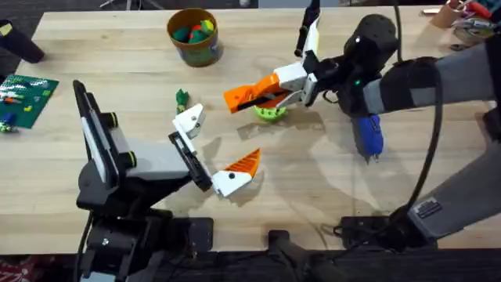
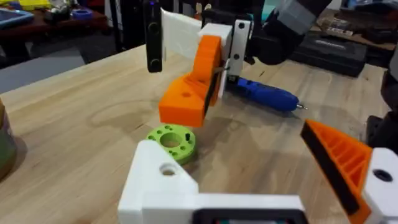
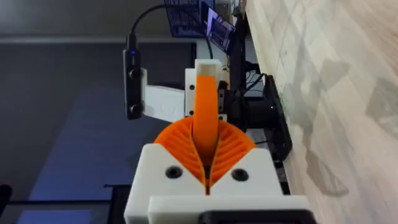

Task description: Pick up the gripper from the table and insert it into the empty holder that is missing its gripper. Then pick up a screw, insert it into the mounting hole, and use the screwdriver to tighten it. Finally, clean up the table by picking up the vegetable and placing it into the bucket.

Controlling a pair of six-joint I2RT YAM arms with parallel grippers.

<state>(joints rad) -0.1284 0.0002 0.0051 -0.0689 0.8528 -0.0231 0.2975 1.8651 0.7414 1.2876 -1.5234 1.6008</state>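
Observation:
My right gripper is shut on the orange ribbed gripper, which it holds above the table over a lime-green disc. In the right wrist view the gripper stands upright between my orange pads. The left arm rests still with its gripper open. One of its fingers ends in the bare white holder, whose mounting hole faces up; the other carries an orange tip. The blue screwdriver lies to the right. The green vegetable lies behind the holder. The ochre bucket stands at the back.
A green building plate lies at the left edge. Clutter sits at the back right corner. The right arm's cable arcs over the right side of the table. Bare wood shows between the left gripper and the screwdriver.

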